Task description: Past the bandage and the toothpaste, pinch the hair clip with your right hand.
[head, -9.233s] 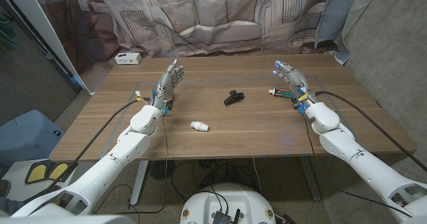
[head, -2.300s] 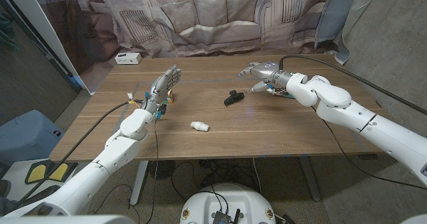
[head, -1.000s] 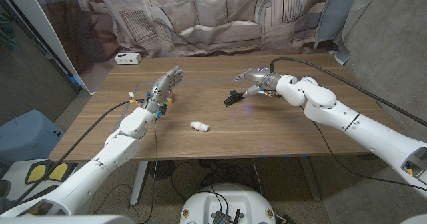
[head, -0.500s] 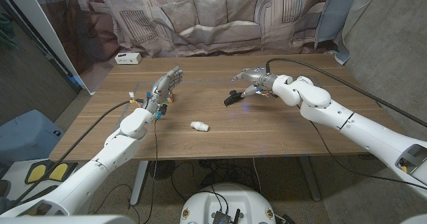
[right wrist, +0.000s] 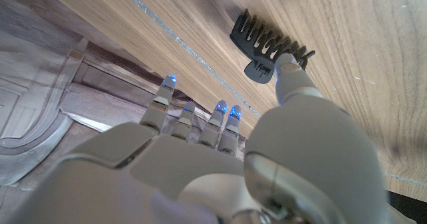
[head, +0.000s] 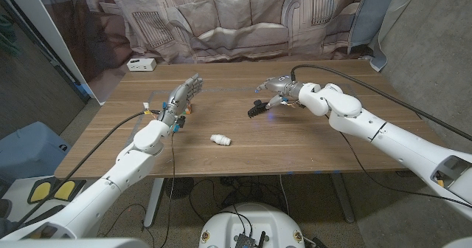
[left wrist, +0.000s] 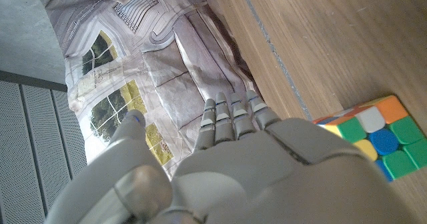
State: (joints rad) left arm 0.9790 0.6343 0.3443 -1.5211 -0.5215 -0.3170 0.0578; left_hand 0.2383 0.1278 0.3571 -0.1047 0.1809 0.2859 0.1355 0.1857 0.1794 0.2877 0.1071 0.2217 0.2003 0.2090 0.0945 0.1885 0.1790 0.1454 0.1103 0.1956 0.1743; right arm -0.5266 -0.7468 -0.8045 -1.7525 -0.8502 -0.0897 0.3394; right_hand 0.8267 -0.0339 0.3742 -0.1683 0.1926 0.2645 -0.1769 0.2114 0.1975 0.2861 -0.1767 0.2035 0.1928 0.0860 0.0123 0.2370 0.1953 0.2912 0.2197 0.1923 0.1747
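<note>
Since the earlier frames the right robot hand [head: 274,88] has swung inward from the worktop's right side and now sits at the black hair clip [head: 257,108], thumb tip touching its hinge end, other fingers spread beyond it, nothing pinched yet. Lying mid-worktop [head: 295,141], the clip's long axis points toward that hand. Far nearer than the left robot hand [head: 184,95], which stands open beside a colour cube [left wrist: 373,139]. A printed curtain [head: 243,15] hangs behind.

right hand [head: 278,91] reached out mid-worktop, fingers [right wrist: 175,117] spread, thumb tip down low, left hand [head: 183,97] upright, fingers apart
</note>
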